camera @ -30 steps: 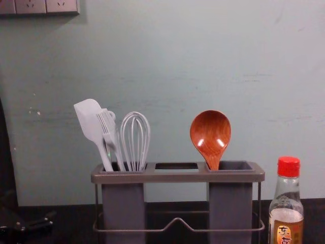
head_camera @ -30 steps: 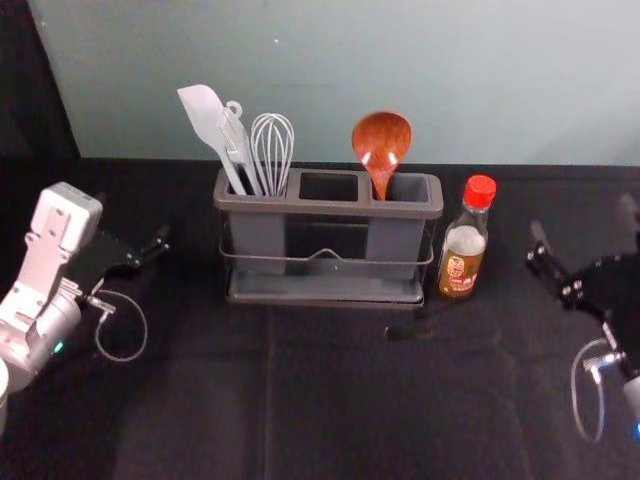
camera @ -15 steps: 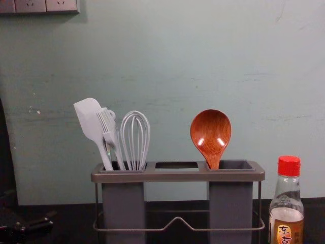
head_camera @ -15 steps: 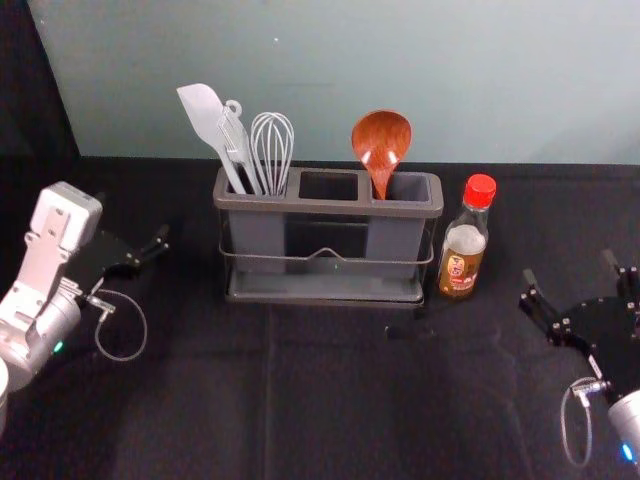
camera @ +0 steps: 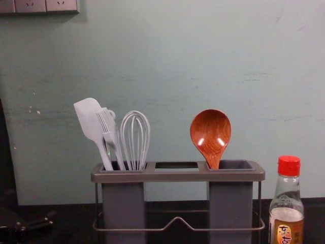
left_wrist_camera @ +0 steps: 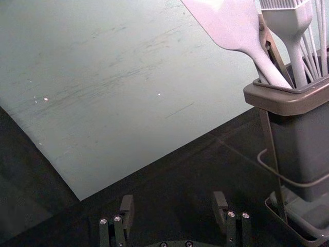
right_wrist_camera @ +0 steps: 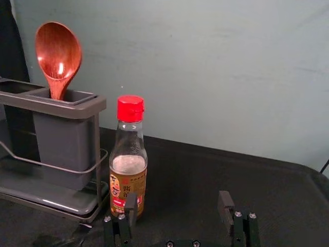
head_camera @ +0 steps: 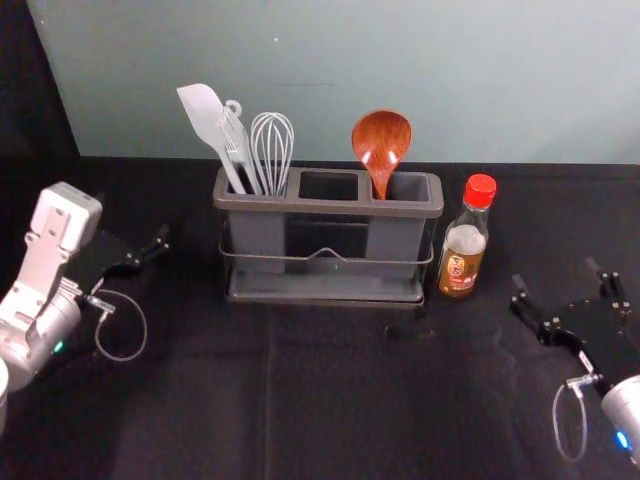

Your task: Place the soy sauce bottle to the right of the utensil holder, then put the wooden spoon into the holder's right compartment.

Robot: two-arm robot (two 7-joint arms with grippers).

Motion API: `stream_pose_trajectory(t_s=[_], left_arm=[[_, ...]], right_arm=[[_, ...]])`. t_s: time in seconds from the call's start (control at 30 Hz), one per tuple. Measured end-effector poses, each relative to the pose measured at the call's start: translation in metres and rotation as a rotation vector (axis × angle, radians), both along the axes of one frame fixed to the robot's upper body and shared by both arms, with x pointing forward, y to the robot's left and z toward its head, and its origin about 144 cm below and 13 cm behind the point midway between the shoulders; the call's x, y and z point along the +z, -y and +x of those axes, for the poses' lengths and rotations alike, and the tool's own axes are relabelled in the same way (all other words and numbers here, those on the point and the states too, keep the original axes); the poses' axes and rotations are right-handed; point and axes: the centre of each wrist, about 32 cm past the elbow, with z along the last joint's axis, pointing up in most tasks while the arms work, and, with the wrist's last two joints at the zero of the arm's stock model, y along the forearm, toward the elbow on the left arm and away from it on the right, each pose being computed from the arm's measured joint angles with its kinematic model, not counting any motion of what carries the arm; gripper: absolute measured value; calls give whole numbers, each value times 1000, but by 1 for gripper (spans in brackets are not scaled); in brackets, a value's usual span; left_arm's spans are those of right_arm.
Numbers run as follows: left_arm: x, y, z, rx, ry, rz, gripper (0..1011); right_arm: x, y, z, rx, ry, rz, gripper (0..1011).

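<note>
The soy sauce bottle (head_camera: 463, 250) stands upright just right of the utensil holder (head_camera: 325, 297). The wooden spoon (head_camera: 381, 143) rests bowl-up in the holder's right compartment. My right gripper (head_camera: 556, 284) is open to the right of the bottle and nearer the front; in the right wrist view the open gripper (right_wrist_camera: 177, 208) has one finger overlapping the bottle's lower label (right_wrist_camera: 128, 188), with nothing held. My left gripper (head_camera: 150, 250) is parked left of the holder; in the left wrist view the gripper (left_wrist_camera: 172, 208) is open and empty.
A white spatula (head_camera: 207, 120), a brush (head_camera: 238, 150) and a whisk (head_camera: 272, 150) stand in the holder's left compartment. Behind the black-covered table (head_camera: 330, 400) rises a pale wall (head_camera: 330, 60).
In the head view, my right gripper has come in from the right edge, moving left and a little toward the front. The left arm, bottle, spoon and holder have stayed put.
</note>
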Motion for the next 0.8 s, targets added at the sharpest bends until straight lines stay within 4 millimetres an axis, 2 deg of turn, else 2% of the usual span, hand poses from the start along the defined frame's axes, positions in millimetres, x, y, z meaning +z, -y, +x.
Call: stream_pose_trajectory(t_s=[0.8], left_arm=[[0,0,0,0,0,0,1005]], right_arm=[[-1,0,4,-2,-15,0,1003]])
